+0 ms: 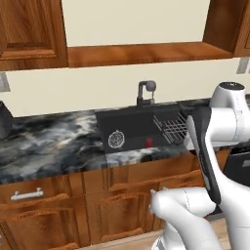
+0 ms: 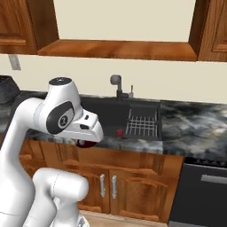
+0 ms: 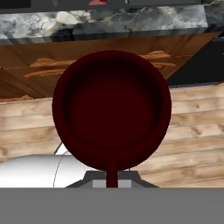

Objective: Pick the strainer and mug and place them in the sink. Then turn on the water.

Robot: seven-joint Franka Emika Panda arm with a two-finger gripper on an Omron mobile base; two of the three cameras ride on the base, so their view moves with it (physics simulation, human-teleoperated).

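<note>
Gripping the mug (image 3: 111, 109) by its handle, fingers (image 3: 112, 180) pinched narrow, outside the counter (image 3: 131, 19) edge; strainer (image 1: 116, 139) in sink (image 1: 129, 122)

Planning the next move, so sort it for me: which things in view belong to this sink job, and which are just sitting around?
Job:
- strainer, already lying in the sink
- mug, held in the shut pincer, out in front of the cabinets
- faucet, no water running

Lying about:
- small red thing in the basin
- wire rack
- dark thing at the far left of the counter

Wooden cabinets (image 1: 122, 195), marbled counter (image 1: 53, 141), cream wall (image 1: 107, 88), plank floor (image 3: 192, 131)
</note>
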